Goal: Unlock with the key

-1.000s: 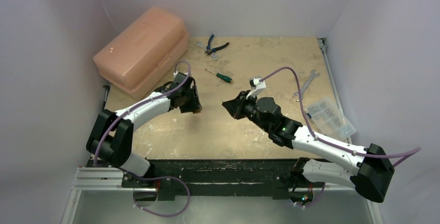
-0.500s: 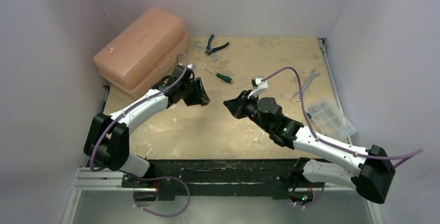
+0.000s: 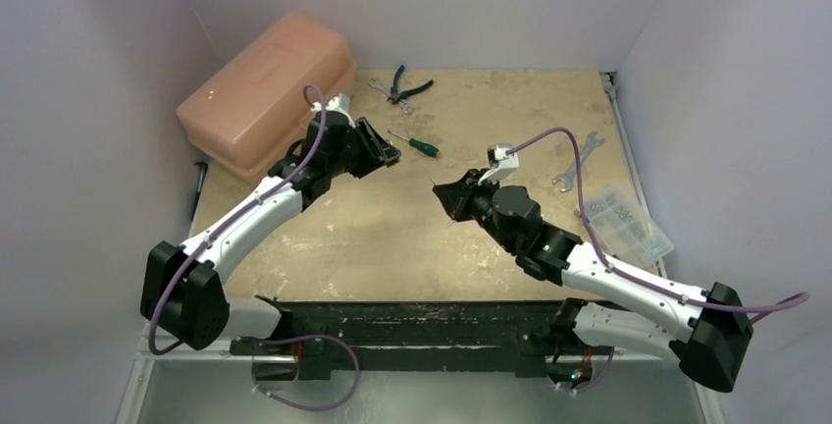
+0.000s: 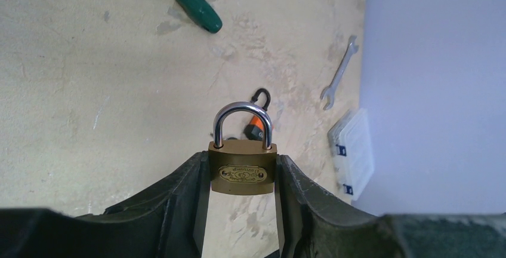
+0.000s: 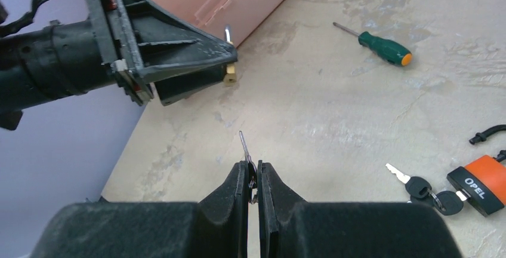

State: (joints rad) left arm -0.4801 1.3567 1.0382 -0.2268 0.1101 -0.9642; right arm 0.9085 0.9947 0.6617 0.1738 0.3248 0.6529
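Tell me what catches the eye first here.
A brass padlock, shut, sits clamped in the left gripper, held above the table. Facing it, the right gripper pinches a key aimed its way, with a gap between them. A big pink toolbox fills the far-left corner.

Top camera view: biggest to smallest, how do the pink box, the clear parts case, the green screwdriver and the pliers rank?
1. pink box, clearly largest
2. clear parts case
3. green screwdriver and pliers: about alike, can't rank them
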